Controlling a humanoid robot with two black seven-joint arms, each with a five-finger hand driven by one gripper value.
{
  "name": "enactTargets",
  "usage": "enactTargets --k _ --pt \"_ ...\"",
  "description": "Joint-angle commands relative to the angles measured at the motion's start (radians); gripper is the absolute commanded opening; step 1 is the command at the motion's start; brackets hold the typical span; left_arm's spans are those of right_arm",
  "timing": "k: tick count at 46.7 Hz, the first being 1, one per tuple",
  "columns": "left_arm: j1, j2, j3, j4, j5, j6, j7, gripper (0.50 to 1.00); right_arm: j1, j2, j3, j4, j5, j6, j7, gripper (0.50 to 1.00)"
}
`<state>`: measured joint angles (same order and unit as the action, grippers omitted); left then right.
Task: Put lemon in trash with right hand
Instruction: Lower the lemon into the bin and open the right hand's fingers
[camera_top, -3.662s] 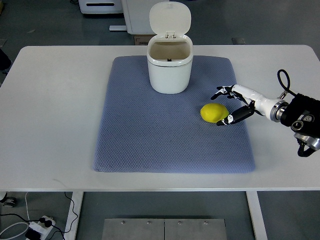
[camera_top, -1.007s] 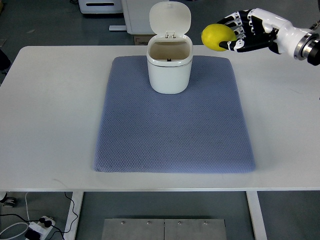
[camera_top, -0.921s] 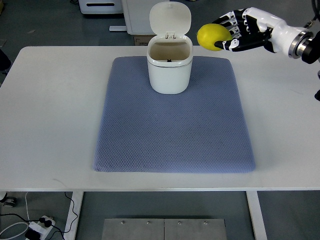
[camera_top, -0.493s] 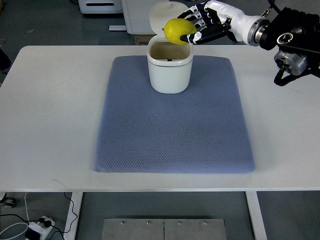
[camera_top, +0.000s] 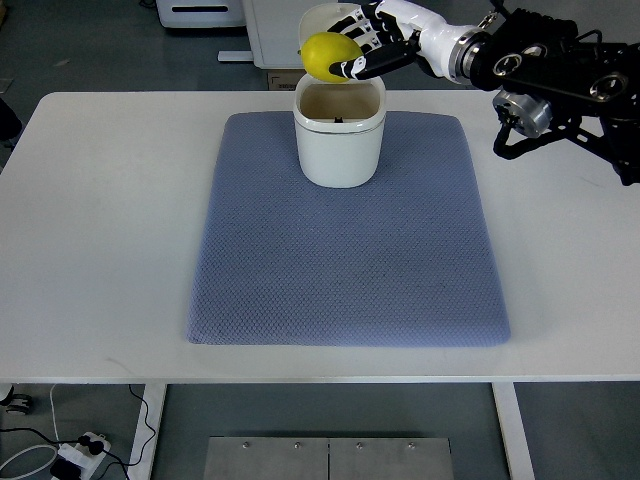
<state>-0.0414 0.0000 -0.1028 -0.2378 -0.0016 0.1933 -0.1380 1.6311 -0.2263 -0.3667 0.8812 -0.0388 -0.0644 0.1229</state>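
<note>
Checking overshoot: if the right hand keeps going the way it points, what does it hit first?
The right hand, holding the lemon, points left; probably the bin's raised lid right behind it, though depth is unclear from above.

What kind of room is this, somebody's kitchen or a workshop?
Most likely a robotics lab or test room, not a kitchen. A bare white table carries only a blue-grey mat and a small white trash bin, and a power strip lies on the grey floor below.

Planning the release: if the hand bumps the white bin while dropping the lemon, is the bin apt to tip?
Probably not easily: the bin looks squat and sits flat on the textured mat, which likely resists sliding. Its raised lid and seemingly empty inside suggest it is light, so the right hand might nudge it.
</note>
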Motion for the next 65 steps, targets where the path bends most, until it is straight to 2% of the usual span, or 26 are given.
enactTargets --k 1,25,38,41,46,50,57,65 --pt "0.0 0.0 0.0 0.0 0.0 0.0 0.0 1.0 -0.002 0.024 -0.009 -0.028 0.003 0.0 -0.014 0.5" --pt "0.0 0.0 0.0 0.0 0.0 0.0 0.0 1.0 -0.024 0.131 -0.037 -0.145 0.037 -0.002 -0.098 0.5" --pt "0.0 0.0 0.0 0.0 0.0 0.0 0.0 1.0 -0.025 0.136 -0.035 -0.151 0.037 -0.006 -0.111 0.5" --pt "0.0 0.0 0.0 0.0 0.0 0.0 0.0 1.0 -0.025 0.136 -0.037 -0.151 0.037 -0.006 -0.112 0.545" --pt "0.0 0.0 0.0 0.0 0.0 0.0 0.0 1.0 -0.025 0.136 -0.037 -0.151 0.037 -0.008 -0.112 0.671" --pt "0.0 0.0 0.0 0.0 0.0 0.0 0.0 1.0 -0.025 0.136 -0.037 -0.151 0.036 -0.009 -0.12 0.74" --pt "0.0 0.0 0.0 0.0 0.0 0.0 0.0 1.0 -0.025 0.136 -0.038 -0.149 0.033 -0.011 -0.123 0.778" --pt "0.0 0.0 0.0 0.0 0.0 0.0 0.0 1.0 -0.025 0.136 -0.04 -0.149 0.03 -0.011 -0.123 0.795"
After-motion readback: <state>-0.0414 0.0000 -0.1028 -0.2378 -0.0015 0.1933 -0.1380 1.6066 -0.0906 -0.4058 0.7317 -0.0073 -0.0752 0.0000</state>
